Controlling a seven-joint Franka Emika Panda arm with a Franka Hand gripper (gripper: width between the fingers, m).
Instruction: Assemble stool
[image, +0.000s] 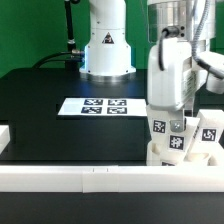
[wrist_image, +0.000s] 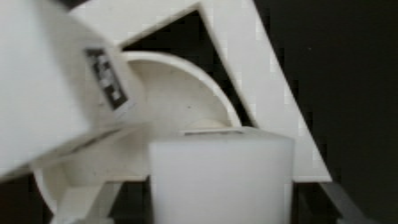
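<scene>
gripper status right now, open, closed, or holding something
Gripper: shut on a stool leg, held upright over the seat disc near the border bar.

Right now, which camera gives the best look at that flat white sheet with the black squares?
The exterior view: the marker board lies whole and unobstructed on the black table. The wrist view shows none of it, only close white stool parts.

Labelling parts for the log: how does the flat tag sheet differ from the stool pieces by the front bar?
The marker board lies flat in the middle of the black table; the stool parts stand upright at the exterior view's right, under the gripper. The board is thin with several tags; the legs are blocky, with tags on more than one face. Both are white.
</scene>
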